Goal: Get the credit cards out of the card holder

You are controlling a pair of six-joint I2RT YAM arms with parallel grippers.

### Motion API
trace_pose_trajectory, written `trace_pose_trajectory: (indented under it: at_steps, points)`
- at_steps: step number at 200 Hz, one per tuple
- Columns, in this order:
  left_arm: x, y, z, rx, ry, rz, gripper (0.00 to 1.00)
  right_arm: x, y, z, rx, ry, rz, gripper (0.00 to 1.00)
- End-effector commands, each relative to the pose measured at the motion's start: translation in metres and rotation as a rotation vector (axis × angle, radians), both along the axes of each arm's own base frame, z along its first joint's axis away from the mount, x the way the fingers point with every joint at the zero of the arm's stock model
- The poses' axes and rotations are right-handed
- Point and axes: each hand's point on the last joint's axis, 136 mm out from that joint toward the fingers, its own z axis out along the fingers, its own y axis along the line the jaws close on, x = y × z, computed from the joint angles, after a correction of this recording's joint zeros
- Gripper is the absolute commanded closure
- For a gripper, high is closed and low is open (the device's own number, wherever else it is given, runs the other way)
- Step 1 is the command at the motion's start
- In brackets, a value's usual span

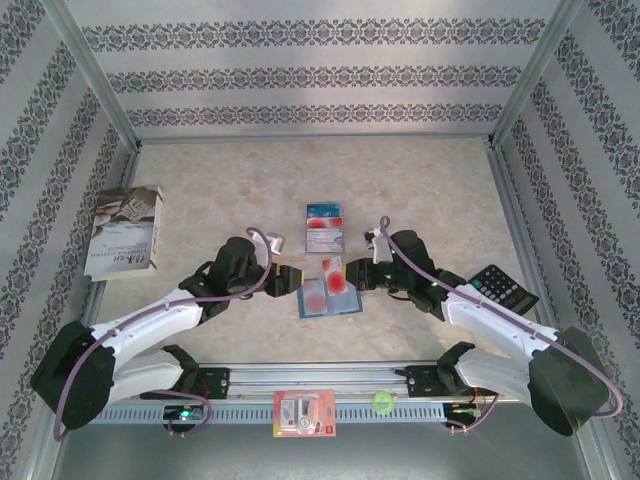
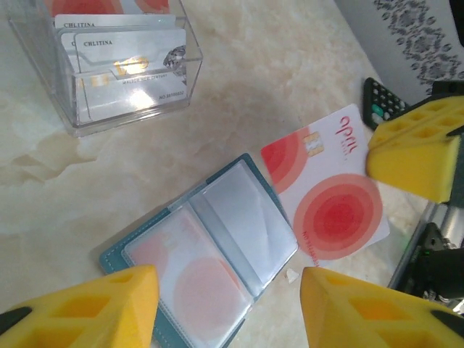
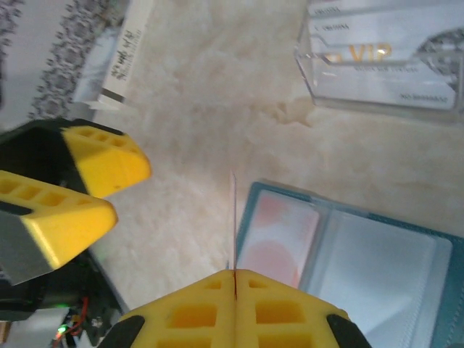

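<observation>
The teal card holder point(image 1: 328, 300) lies open on the marble table between both arms. In the left wrist view its left pocket point(image 2: 190, 279) holds a red-and-white card behind the clear film, and its right pocket point(image 2: 246, 217) looks empty. My right gripper point(image 3: 235, 279) is shut on another red-and-white credit card point(image 2: 326, 206), which stands on edge point(image 3: 234, 217) over the card holder's point(image 3: 348, 246) right half. My left gripper point(image 2: 228, 312) hangs open by the holder's back left corner, nothing between its yellow fingers point(image 2: 80, 312).
A clear plastic box point(image 1: 324, 228) with several cards stands just behind the holder. A black calculator point(image 1: 503, 290) lies at the right, a pale book point(image 1: 125, 232) at the left. A red-and-white packet point(image 1: 304, 413) sits on the near rail.
</observation>
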Motion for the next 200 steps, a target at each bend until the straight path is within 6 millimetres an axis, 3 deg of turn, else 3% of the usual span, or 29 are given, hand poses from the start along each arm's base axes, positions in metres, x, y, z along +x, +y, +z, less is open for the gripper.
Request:
trace_pose_trajectory:
  at_steps: [1,47,89,118,142,200]
  points:
    - [-0.005,-0.009,0.028,-0.15,-0.048,-0.074,0.44,-0.006,0.009,0.022,0.114,-0.04,0.068,1.0]
    - [-0.013,-0.014,0.054,-0.238,-0.11,-0.129,0.42,-0.014,0.018,0.041,0.193,-0.069,0.148,1.0]
    - [-0.011,-0.016,0.059,-0.319,-0.104,-0.133,0.41,-0.019,0.025,0.055,0.258,-0.067,0.202,1.0]
    - [-0.01,-0.02,0.072,-0.398,-0.126,-0.156,0.51,-0.02,0.028,0.06,0.286,-0.065,0.211,1.0]
    - [-0.009,-0.022,0.08,-0.429,-0.148,-0.167,0.51,-0.022,0.032,0.062,0.297,-0.065,0.224,1.0]
    - [-0.005,-0.027,0.08,-0.462,-0.125,-0.18,0.67,-0.028,0.043,0.064,0.306,-0.061,0.257,1.0]
